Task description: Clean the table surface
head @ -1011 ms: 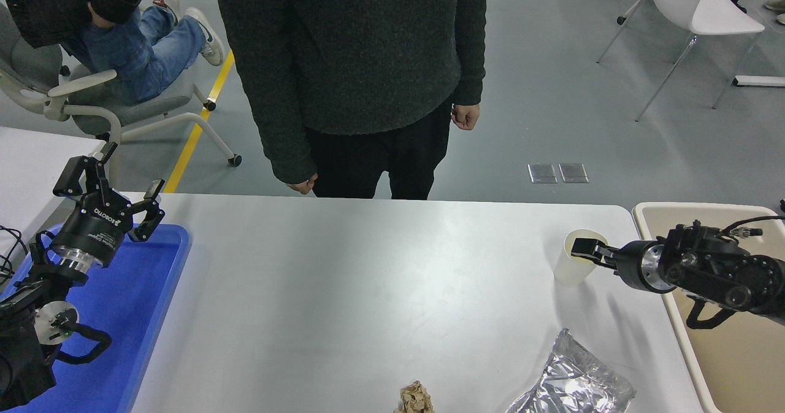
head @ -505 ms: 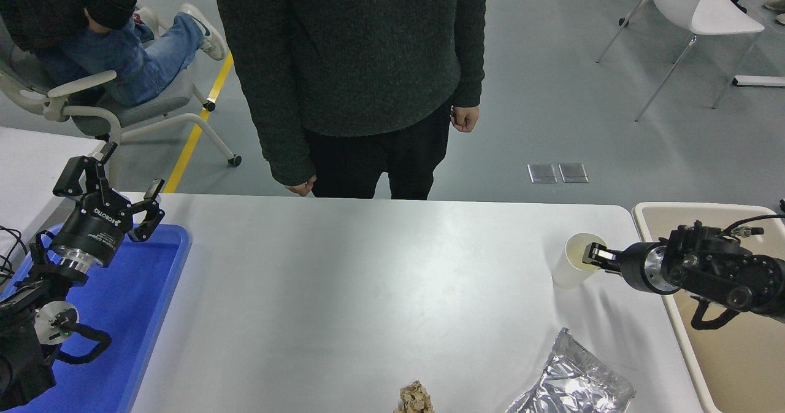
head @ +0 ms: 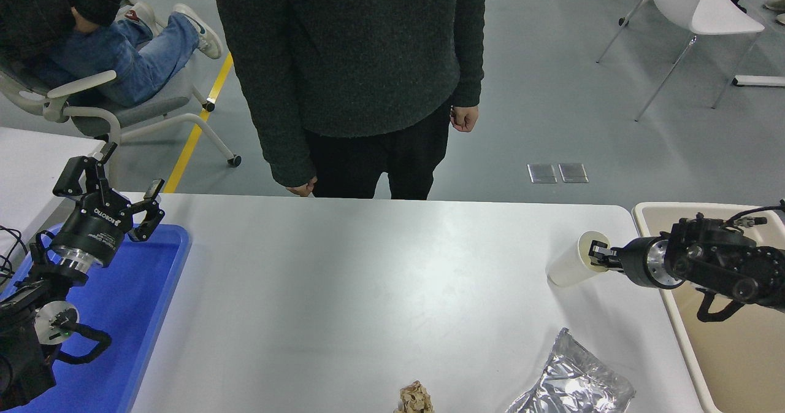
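Observation:
The white table surface (head: 368, 290) fills the middle of the head view. A white paper cup (head: 573, 267) leans over near its far right corner, mouth turned toward the right. My right gripper (head: 596, 257) is shut on the cup's rim, one finger inside the mouth. A crumpled silver foil bag (head: 573, 382) lies at the front right, and a brown paper wad (head: 416, 397) sits at the front edge. My left gripper (head: 116, 186) stays parked open over the blue tray (head: 147, 315) at the left.
A beige bin (head: 736, 364) stands off the table's right end, under my right arm. A person in a dark sweater (head: 356, 63) stands at the far edge. Another person sits in a grey chair (head: 92, 94) at the far left.
The right gripper has closed on the cup's rim. The cup has tipped from upright to a strong lean toward the bin.

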Tool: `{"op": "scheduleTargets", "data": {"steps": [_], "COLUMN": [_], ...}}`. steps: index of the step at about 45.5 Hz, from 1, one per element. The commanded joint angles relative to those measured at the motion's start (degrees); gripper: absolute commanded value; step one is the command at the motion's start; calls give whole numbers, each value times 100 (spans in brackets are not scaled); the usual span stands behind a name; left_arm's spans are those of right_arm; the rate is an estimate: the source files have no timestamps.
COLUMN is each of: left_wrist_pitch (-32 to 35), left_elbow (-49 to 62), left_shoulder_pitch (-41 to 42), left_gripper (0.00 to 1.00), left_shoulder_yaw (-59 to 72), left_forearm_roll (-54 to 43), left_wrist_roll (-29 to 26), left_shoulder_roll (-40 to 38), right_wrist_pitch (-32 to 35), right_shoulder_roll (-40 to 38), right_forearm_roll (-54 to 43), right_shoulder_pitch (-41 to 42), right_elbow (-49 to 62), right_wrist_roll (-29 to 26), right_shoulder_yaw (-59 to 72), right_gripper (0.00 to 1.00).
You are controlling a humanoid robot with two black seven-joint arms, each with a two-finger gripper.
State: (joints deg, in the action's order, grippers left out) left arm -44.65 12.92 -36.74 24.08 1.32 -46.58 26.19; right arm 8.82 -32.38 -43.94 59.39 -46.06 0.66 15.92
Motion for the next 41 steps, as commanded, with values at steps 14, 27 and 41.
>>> {"op": "scheduleTargets", "data": {"steps": [14, 27, 41], "left_wrist_pitch": [0, 0, 0], "left_elbow": [0, 0, 0], "left_shoulder_pitch": [0, 0, 0], "left_gripper": [100, 100, 100], "left_shoulder_yaw": [0, 0, 0], "left_forearm_roll": [0, 0, 0], "left_wrist_roll": [0, 0, 0], "left_shoulder_roll": [0, 0, 0], "right_wrist_pitch": [278, 497, 1270], "right_shoulder_roll": [-743, -2096, -3468], "right_forearm_roll": [202, 114, -97], "right_shoulder_pitch": [309, 924, 1786], "right_elbow": [-675, -2046, -2847], "right_wrist_roll": [110, 110, 110], "right_shoulder_yaw": [-10, -2, -63], "right_gripper": [0, 0, 0]}}
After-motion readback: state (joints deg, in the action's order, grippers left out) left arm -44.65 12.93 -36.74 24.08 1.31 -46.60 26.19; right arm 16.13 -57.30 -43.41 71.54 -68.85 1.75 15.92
